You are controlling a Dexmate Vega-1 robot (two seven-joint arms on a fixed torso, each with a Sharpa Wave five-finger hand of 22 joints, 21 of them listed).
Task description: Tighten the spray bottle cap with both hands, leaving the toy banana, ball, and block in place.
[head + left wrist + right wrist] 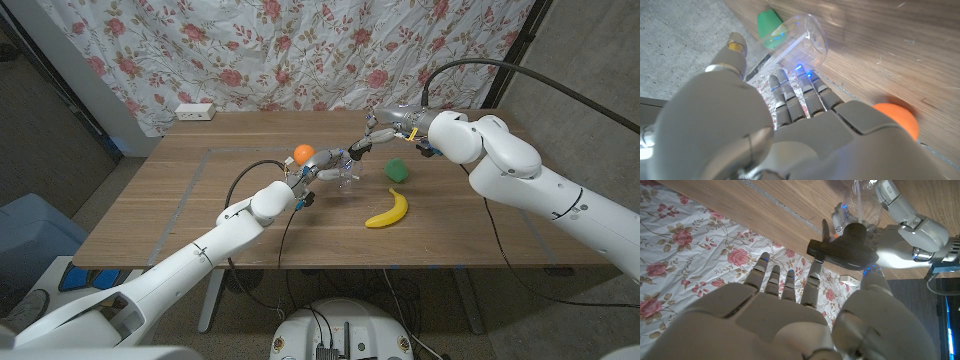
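Both hands are working: the left hand (322, 172) is gripping the clear plastic spray bottle (347, 175), while the right hand (375, 136) is grasping its black trigger cap (845, 247). Twisting carelessly risks the bottle slipping, knocking the orange ball (303, 153) or green block (398, 170).

A brown wooden table (200, 215) with a faint taped rectangle outline carried a yellow toy banana (388, 210) near its middle, a small green block (397, 170) just beyond it, and an orange ball (303, 153) farther left.
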